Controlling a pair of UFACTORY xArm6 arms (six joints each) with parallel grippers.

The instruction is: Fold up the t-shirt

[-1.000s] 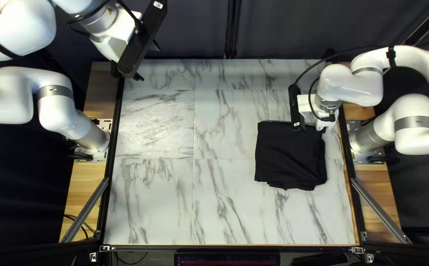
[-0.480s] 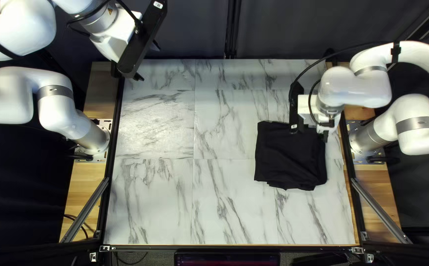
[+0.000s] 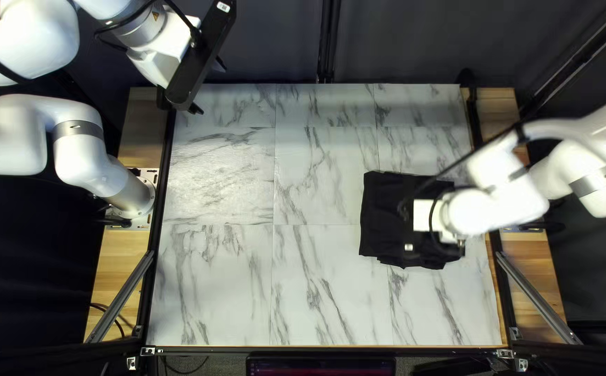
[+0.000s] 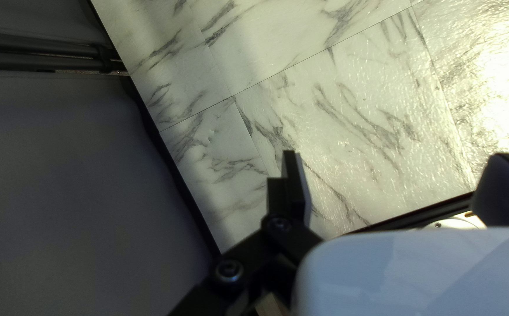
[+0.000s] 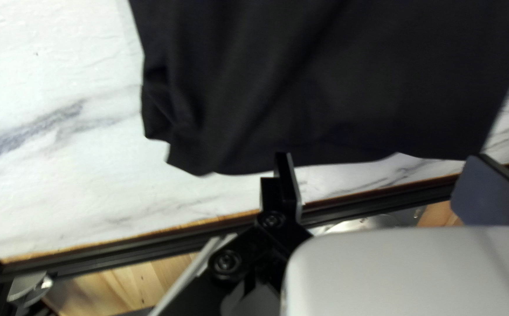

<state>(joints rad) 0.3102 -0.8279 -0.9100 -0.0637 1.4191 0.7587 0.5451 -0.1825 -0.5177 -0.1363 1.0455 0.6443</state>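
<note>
The right gripper (image 3: 425, 217) is over the black t-shirt (image 3: 381, 216) at the right of the table (image 3: 317, 292), its fingers wide apart. The left gripper (image 3: 208, 88), also opened widely, is near the far left corner.

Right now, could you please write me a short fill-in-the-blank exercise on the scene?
The shirt on the table is coloured ____.
The arm above the shirt is my ____ one.
My left claw is not shut but ____.
In the top left view, a dark curtain hangs behind the table's ____ edge.
Missing words: black; right; open; far.
</note>
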